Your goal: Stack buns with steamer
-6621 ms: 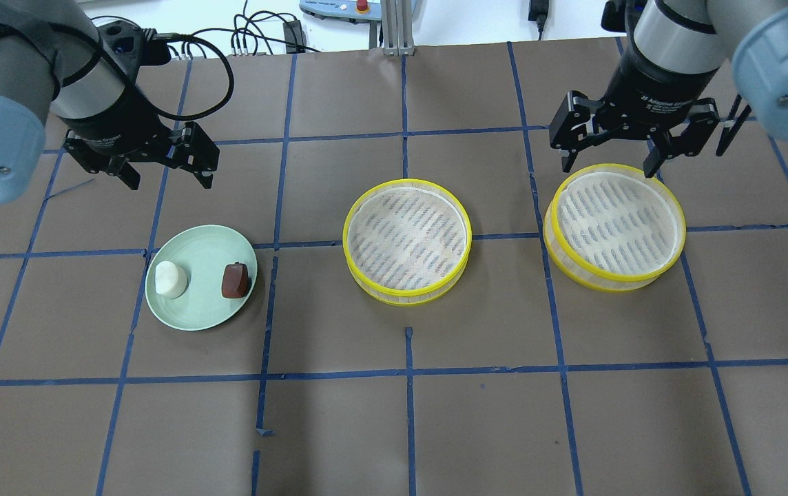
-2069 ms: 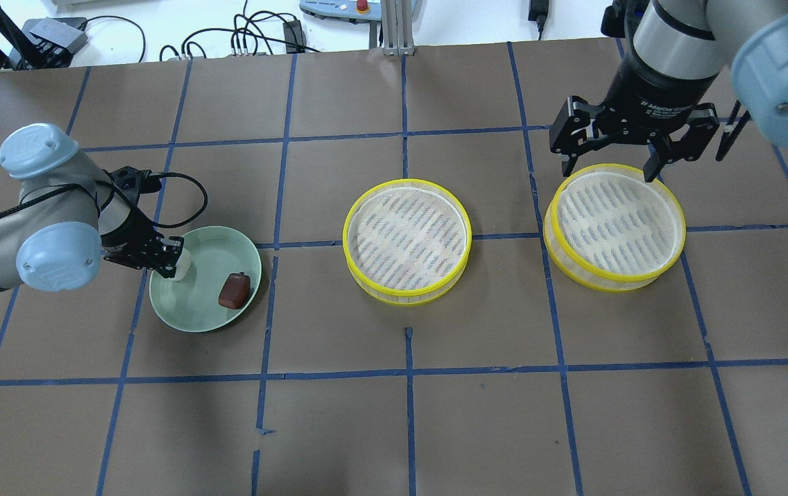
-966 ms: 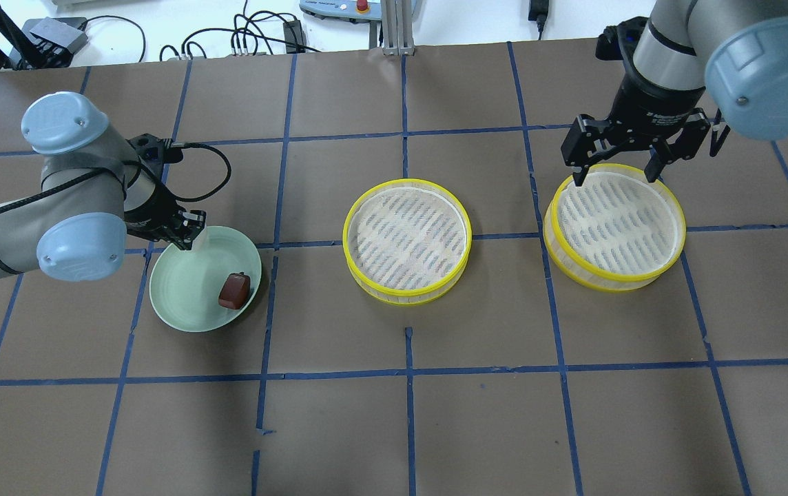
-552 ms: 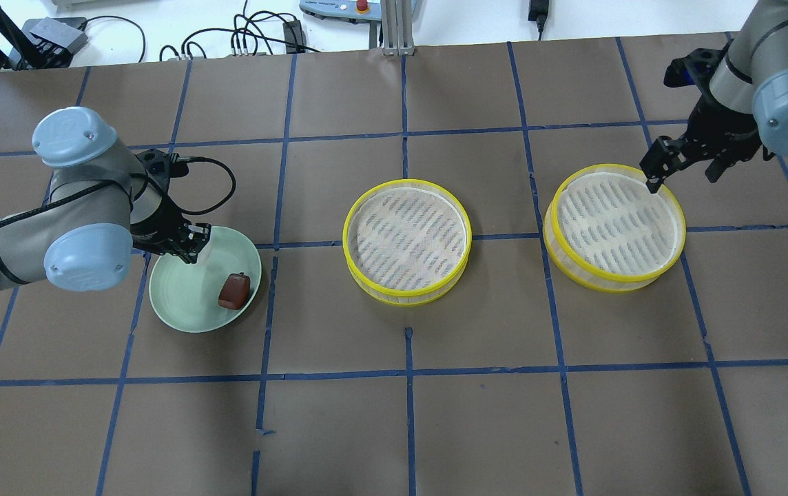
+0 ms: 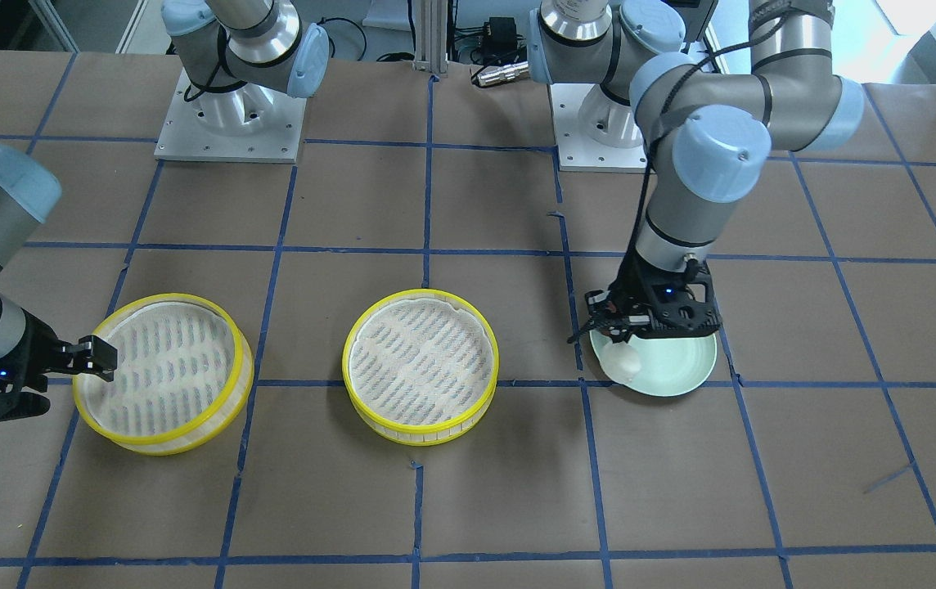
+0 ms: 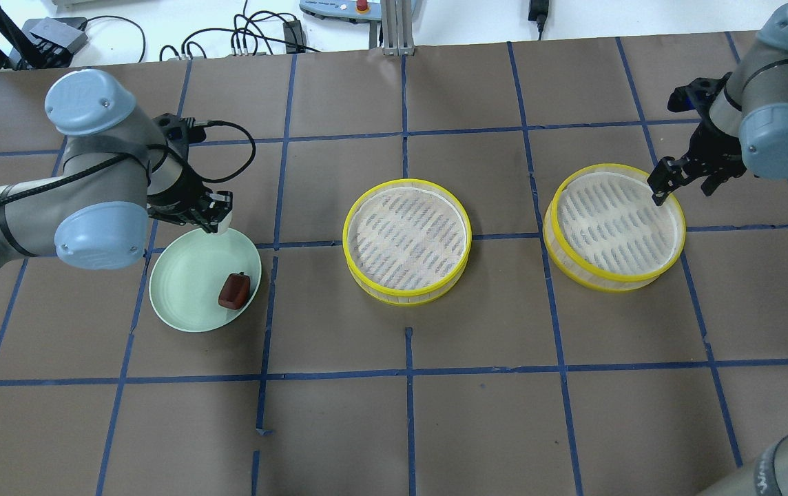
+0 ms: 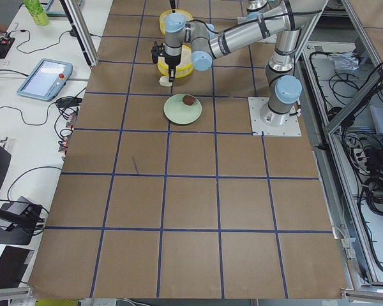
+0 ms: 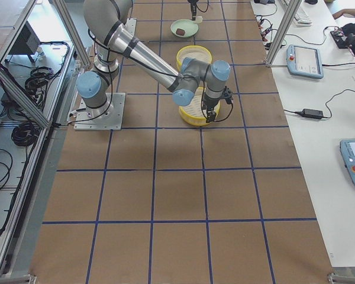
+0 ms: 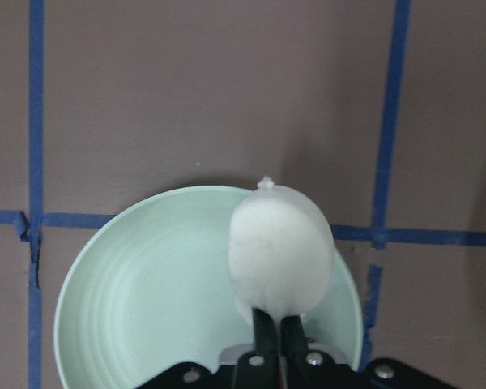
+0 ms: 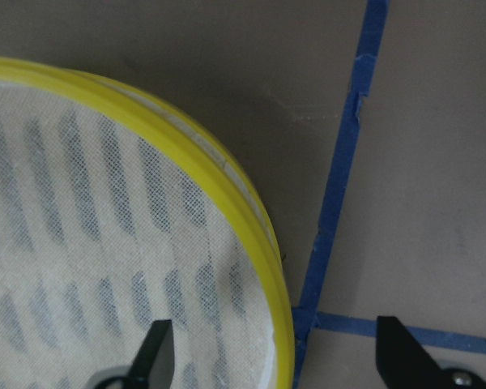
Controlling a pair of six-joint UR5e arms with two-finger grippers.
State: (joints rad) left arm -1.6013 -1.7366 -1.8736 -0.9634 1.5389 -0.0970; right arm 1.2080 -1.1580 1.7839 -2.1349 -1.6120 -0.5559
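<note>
Over the far rim of the pale green plate, at the left of the tabletop, the left tool is clamped on the white bun. The narrow finger gap pinches the bun's near end in the wrist view, so its long axis seems to run on from the fingers and hang below them, clear of the plate. The reddish-brown bun lies on the plate's right side, apart from the tool.

The coming move turns on one relation. The middle steamer basket lies to the right of the held bun, well apart from it across a blue tape line, and slightly nearer. The left arm is the closer one to it, so a sideways carry to the right looks like the likely step. The bun probably needs to travel above the yellow rim before it is lowered onto the mesh.

At the far right of the tabletop, the right tool has its fingers apart and holds nothing. It straddles the yellow rim of the right steamer basket, one finger over the mesh and the other outside the rim.
</note>
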